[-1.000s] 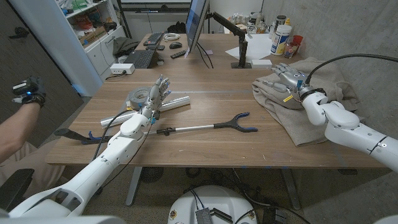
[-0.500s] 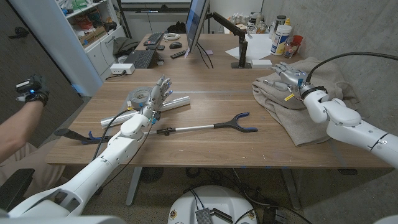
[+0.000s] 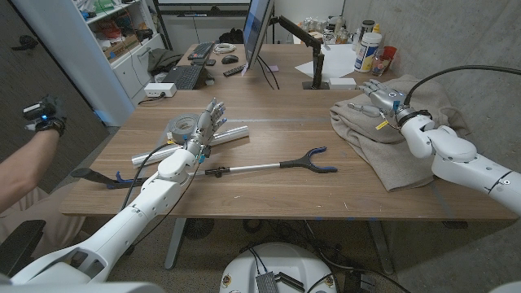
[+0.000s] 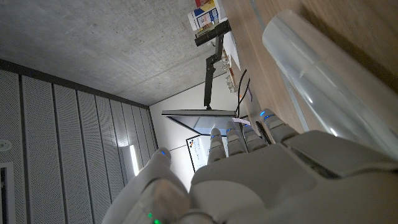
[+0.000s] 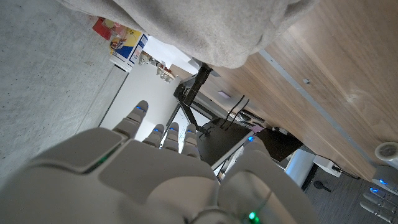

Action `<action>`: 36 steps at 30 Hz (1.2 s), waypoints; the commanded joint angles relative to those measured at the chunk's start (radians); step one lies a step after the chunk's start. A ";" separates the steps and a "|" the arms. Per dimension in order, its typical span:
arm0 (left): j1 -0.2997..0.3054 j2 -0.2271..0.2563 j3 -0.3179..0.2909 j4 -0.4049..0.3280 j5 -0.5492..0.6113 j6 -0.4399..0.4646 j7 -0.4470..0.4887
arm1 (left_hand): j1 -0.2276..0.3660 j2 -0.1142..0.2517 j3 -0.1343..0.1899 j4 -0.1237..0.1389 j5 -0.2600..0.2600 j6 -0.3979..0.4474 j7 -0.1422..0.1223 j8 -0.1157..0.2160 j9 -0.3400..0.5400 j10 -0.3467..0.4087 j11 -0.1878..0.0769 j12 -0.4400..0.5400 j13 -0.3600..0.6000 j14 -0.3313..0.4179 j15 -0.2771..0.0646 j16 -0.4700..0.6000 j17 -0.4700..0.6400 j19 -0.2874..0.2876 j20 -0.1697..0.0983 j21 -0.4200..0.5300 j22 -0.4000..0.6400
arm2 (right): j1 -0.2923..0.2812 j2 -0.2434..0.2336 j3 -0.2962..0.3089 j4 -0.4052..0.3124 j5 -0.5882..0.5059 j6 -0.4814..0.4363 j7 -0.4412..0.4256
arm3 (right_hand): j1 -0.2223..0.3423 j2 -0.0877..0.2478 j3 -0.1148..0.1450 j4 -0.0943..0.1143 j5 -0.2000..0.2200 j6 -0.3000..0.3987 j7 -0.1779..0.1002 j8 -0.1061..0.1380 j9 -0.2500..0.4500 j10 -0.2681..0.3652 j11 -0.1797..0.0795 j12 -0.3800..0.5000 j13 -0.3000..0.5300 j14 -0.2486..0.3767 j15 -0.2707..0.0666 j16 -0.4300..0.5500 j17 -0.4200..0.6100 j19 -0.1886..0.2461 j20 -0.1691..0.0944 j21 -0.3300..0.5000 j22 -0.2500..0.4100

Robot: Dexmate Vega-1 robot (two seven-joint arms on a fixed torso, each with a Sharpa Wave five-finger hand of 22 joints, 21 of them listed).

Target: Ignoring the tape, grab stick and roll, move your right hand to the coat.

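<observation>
Coat [image 3: 389,130] | right hand [image 3: 379,98] above it, fingers [image 5: 163,135] spread, empty | left hand [image 3: 205,126] open by roll [image 4: 323,87]

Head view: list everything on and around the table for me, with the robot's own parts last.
coat: one, beige, crumpled at the table's right end
grab stick: one, silver shaft with dark blue forked tip, lying mid-table
roll: one, silvery, lying just past the left hand
tape: one, grey, behind the roll
table: one, brown wood
monitor: one, seen edge-on, far side
keyboard: one, black, far left
bottle: one, white, far right
person's hand: one, in a black glove, at the picture's left edge
left hand: fingers apart, holding nothing, beside the roll
right hand: fingers apart, over the coat
</observation>
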 commanded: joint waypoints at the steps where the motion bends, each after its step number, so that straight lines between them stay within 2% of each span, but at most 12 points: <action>1: 0.000 0.000 0.000 0.003 -0.004 -0.002 -0.006 | 0.002 0.004 -0.004 -0.003 0.002 0.009 0.000 0.004 0.006 0.009 0.003 0.001 0.006 -0.006 0.000 0.004 0.003 -0.001 0.001 0.001 0.001 | 0.020 -0.004 -0.005 0.020 -0.021 0.005 0.000 | -0.006 -0.003 -0.003 -0.001 0.001 -0.004 0.002 -0.003 0.006 -0.001 0.000 -0.002 0.006 0.003 -0.015 0.006 0.002 0.009 0.000 0.008 0.002; 16: 0.006 0.002 -0.004 -0.004 -0.006 0.004 0.004 | 0.002 0.003 -0.006 -0.004 0.002 0.009 -0.001 0.004 0.006 0.010 0.001 0.001 0.006 -0.007 0.000 0.004 0.002 -0.002 0.002 0.001 0.001 | 0.026 -0.005 0.002 0.036 -0.009 0.000 0.003 | -0.006 -0.003 -0.003 -0.003 0.001 -0.004 0.000 -0.003 0.006 0.001 0.000 -0.001 0.006 0.011 -0.017 0.008 0.002 0.019 0.002 0.010 0.001; 36: 0.007 0.004 -0.004 -0.006 -0.005 0.010 0.009 | 0.002 0.003 -0.008 -0.004 0.002 0.009 -0.001 0.004 0.006 0.011 0.003 0.001 0.006 -0.007 -0.002 0.004 0.002 -0.002 0.001 0.000 0.001 | 0.054 0.013 -0.024 0.074 -0.025 -0.012 0.005 | -0.005 0.001 -0.002 -0.004 0.002 -0.004 -0.001 -0.003 0.006 0.000 -0.001 -0.002 0.006 0.012 -0.017 0.007 0.001 0.022 0.003 0.008 0.001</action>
